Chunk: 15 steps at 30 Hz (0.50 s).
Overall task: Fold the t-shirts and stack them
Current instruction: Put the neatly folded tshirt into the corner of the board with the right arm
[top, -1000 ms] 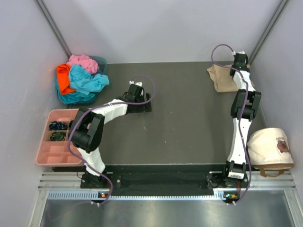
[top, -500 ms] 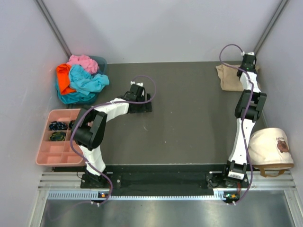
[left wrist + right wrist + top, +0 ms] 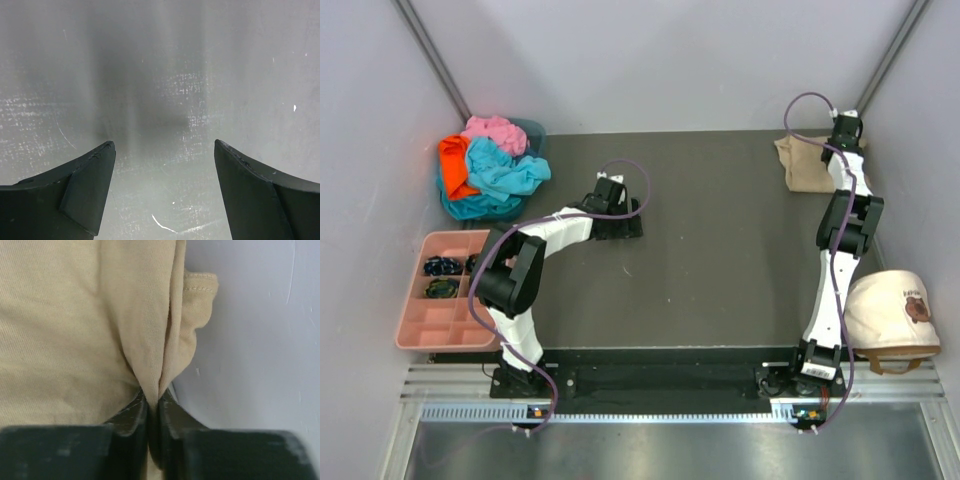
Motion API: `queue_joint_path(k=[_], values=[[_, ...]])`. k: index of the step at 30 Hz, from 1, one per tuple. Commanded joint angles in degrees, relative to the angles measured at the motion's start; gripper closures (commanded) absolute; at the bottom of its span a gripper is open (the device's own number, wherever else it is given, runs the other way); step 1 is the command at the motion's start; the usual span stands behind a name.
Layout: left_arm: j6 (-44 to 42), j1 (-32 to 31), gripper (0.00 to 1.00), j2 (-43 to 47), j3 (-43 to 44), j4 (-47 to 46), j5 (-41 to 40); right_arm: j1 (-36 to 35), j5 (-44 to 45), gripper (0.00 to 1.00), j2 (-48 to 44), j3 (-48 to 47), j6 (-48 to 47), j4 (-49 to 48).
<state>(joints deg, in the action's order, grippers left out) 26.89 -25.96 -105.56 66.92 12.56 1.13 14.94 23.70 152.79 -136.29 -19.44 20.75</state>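
A folded tan t-shirt (image 3: 805,165) lies at the far right corner of the dark table. My right gripper (image 3: 847,130) is at its far right edge, shut on a pinch of the tan t-shirt (image 3: 90,325), next to the white wall. A pile of turquoise (image 3: 505,172), orange (image 3: 453,162) and pink (image 3: 492,131) t-shirts sits in a bin at the far left. My left gripper (image 3: 620,222) rests low over the bare table at centre left, open and empty; its fingertips (image 3: 95,170) frame bare tabletop.
A pink compartment tray (image 3: 438,320) with small dark items stands at the left edge. A cream cap (image 3: 892,312) with a brown emblem sits at the right edge near my right arm. White walls close in the far corners.
My right gripper moved right and farther back with the tan t-shirt, up to the far right wall. My left arm has barely moved.
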Motion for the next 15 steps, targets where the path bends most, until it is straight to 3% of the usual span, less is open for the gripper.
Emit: queue_joint_path(k=[1, 2, 5, 8, 15], values=[[0.0, 0.12, 0.16, -0.18, 1.2, -0.96, 0.81, -0.61, -1.21, 0.86, -0.91, -0.38, 1.34, -2.12], [0.09, 0.12, 0.16, -0.17, 1.03, -0.96, 0.72, -0.7, -0.51, 0.64, -1.52, -0.03, 1.34, -2.73], [-0.18, 0.12, 0.16, -0.09, 0.85, -1.04, 0.72, -0.79, 1.52, 0.11, -3.72, 1.72, 1.6, -5.1], [-0.26, 0.12, 0.15, -0.7, 0.94, -1.13, 0.98, -0.79, 2.31, 0.01, -6.27, 4.62, 2.13, -8.53], [0.44, 0.12, 0.16, -1.58, 1.64, -2.01, 2.3, -2.28, -0.05, 0.01, -13.99, 7.43, 3.71, -7.66]])
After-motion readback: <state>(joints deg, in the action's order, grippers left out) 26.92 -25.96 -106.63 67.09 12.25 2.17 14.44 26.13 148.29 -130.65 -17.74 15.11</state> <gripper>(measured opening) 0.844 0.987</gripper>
